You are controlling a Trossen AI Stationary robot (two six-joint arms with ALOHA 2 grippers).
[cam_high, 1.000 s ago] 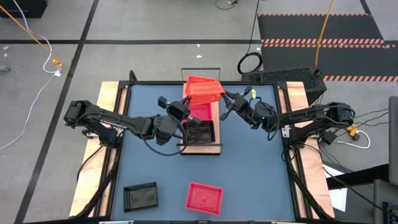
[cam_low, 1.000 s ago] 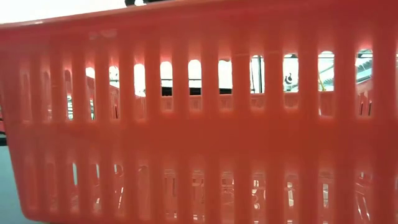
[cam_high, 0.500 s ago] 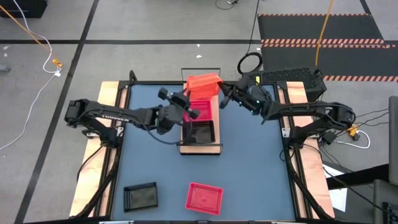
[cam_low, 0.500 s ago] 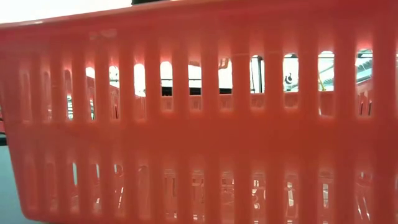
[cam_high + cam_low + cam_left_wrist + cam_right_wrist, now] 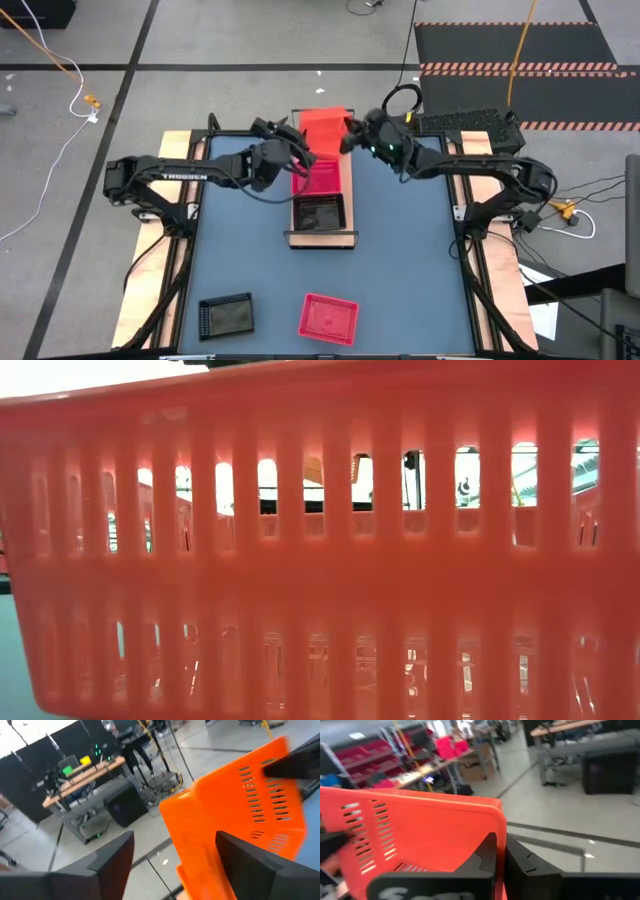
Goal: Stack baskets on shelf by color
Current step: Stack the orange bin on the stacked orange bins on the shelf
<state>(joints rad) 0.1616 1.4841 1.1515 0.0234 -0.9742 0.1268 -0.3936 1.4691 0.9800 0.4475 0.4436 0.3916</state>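
Our right hand (image 5: pixel 352 133) is pinched shut on the rim of the orange basket (image 5: pixel 322 127), which it holds tipped up over the far end of the shelf (image 5: pixel 345 238); the right wrist view shows its fingers (image 5: pixel 487 857) closed together over the basket's edge. Our left hand (image 5: pixel 296 140) sits at the basket's other side, and the left wrist view shows its fingers (image 5: pixel 112 857) spread wide with the orange basket beyond them, so we judge it has no grip.

On the shelf we see a pink-red basket (image 5: pixel 322 178) in the middle and a black basket (image 5: pixel 320 213) at the near end. The orange one is not yet seated at the far end. Well apart on the near part of the tabletop (image 5: pixel 400 270), a second black basket (image 5: pixel 226 316) and a second pink-red basket (image 5: pixel 328 318) wait unstacked. So we reckon about half the job remains: seat the orange, then stack those two on their matching colours.

Our tabletop is dark blue with light-wood side rails. Around it lies a grey floor with dark tape lines, loose cables and a striped mat. Workbenches and red bins stand in the room beyond.
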